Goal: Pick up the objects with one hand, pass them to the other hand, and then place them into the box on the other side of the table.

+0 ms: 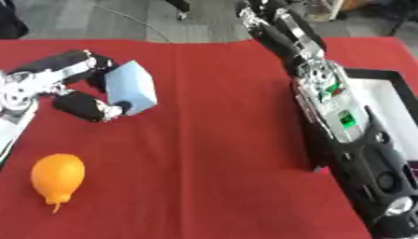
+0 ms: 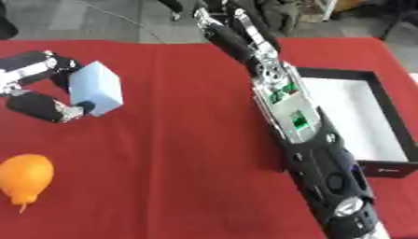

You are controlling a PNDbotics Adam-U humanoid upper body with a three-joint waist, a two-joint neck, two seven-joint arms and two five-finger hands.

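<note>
My left hand [image 1: 59,70] is at the table's left, lifted a little, with fingers and thumb curled round a light blue block [image 1: 130,88] that stands tilted on edge. An orange, balloon-shaped object [image 1: 57,176] lies on the red cloth near the front left, below that hand and apart from it. My right arm runs along the right side of the table. Its hand [image 2: 237,39] lies beyond the middle of the far edge, fingers stretched straight and holding nothing. The black-rimmed box with a white floor [image 2: 336,73] sits at the right, just beside my right forearm.
The red cloth [image 1: 212,140] covers the table. Grey floor with a thin cable [image 1: 122,14] lies past the far edge. My right forearm [image 2: 294,116] stands between the table's middle and the box.
</note>
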